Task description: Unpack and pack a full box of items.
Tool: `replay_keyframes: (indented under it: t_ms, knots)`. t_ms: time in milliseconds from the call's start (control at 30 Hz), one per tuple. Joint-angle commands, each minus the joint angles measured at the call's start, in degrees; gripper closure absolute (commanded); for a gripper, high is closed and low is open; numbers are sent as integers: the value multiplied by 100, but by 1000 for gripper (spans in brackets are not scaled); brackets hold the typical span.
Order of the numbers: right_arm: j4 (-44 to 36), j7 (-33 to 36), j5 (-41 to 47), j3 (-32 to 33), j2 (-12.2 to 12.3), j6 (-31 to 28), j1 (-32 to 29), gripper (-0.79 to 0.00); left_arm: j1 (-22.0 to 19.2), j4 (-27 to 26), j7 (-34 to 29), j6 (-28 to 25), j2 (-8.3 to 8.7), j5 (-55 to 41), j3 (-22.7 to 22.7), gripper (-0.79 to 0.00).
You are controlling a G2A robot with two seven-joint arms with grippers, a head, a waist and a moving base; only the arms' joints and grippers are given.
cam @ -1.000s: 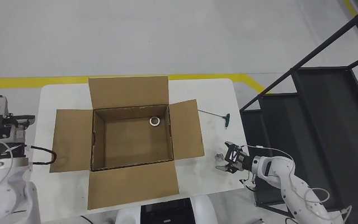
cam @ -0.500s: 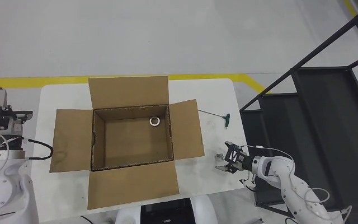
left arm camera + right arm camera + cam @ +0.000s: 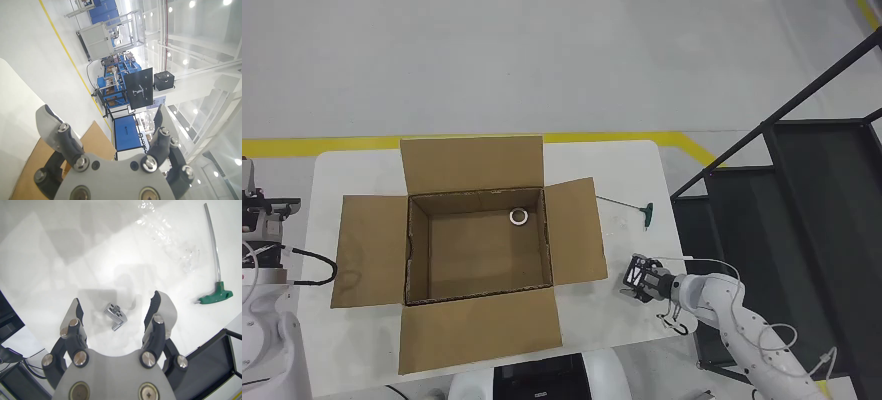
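**Right claw open above bracket; left claw open and empty**

The right claw (image 3: 116, 298) stands with its fingers spread, holding nothing, low over the white bench (image 3: 642, 165). A small metal angle bracket (image 3: 115, 316) lies on the bench between its fingers, not touched by either. Beyond the claw, away from the robot, lie a clear plastic bag (image 3: 170, 237) and a green T-handle hex key (image 3: 215, 294). The open cardboard box (image 3: 372, 250) sits well to this claw's left, with a tape roll (image 3: 518, 215) in its far corner. The left claw (image 3: 103, 110) is spread wide and empty, beside a box flap.
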Motion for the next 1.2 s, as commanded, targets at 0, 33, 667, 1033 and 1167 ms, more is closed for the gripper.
replay_keyframes:
  t_ms: [0, 33, 667, 1033, 1167]
  knots:
    - [98, -5, 2, -11, 0, -21, 54, -727, 0, 0, 0, 0, 0, 0, 0, -785]
    - [138, -4, 0, -14, 2, -35, 67, -727, 0, 0, 0, 0, 0, 0, 0, -785]
    - [390, 94, -174, -180, 2, 37, 263, 0, 0, 0, 0, 0, 0, 0, 0, -785]
    - [86, -333, 42, 166, 86, -229, 18, 0, 0, 0, 0, 0, 0, 0, 0, -785]
    - [-110, -687, 403, 540, 166, -794, -200, 0, 0, 0, 0, 0, 0, 0, 0, -785]
